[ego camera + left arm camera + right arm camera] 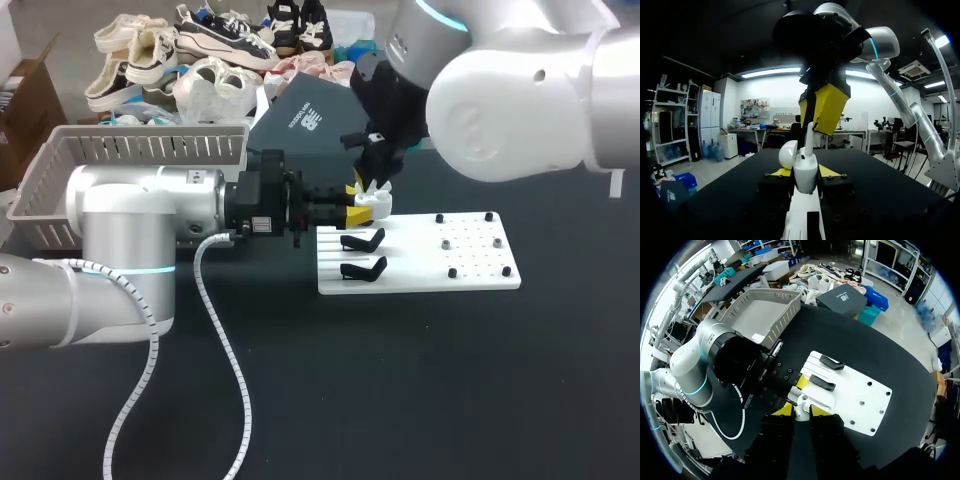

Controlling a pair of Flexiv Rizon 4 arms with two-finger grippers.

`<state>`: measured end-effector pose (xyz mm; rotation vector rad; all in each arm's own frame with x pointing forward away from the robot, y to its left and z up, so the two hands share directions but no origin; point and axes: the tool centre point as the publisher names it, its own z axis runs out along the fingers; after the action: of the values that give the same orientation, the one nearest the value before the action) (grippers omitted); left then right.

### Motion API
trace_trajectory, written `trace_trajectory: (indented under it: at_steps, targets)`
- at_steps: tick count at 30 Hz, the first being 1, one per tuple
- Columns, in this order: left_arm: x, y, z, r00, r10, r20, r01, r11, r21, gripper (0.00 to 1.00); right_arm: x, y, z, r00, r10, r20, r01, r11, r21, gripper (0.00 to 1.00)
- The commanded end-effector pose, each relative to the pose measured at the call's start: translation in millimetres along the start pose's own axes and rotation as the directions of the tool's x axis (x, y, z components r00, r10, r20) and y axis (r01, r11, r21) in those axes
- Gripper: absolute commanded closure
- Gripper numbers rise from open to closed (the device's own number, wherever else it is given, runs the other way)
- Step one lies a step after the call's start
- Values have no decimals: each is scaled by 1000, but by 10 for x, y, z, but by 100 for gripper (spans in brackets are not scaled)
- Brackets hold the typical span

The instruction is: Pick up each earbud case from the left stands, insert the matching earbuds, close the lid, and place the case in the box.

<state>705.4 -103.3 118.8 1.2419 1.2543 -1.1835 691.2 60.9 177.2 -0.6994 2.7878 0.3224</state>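
Left gripper (pixel 356 204) clenched the open white earbud case (pixel 805 175) at the white board's (pixel 470 270) ten o'clock corner while the right gripper (pixel 815 125), just above it, pinched an earbud (pixel 810 140).

Your white earbud case (pixel 370 203) stands upright, lid open, above the far-left corner of the white board (pixel 470 262), a white earbud (pixel 810 140) sticking up from it; the grey slatted box (pixel 150 148) sits far left

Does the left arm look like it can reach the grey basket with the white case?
Probably yes. The grey basket stands open-topped beside the left arm, nothing between. But the right gripper holds an earbud at the white case in the left gripper and should lift away first.
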Motion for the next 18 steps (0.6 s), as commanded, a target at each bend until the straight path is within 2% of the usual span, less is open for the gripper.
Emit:
trace_trajectory:
  at_steps: [1,18]
  targets:
    - [3,11,2,1000,0,0,0,1000,1,100,7,8,22,1000,0,3,0,1000,0,100]
    - [3,11,2,1000,0,0,0,1000,1,100,-15,20,77,1000,0,10,0,1000,-1,100]
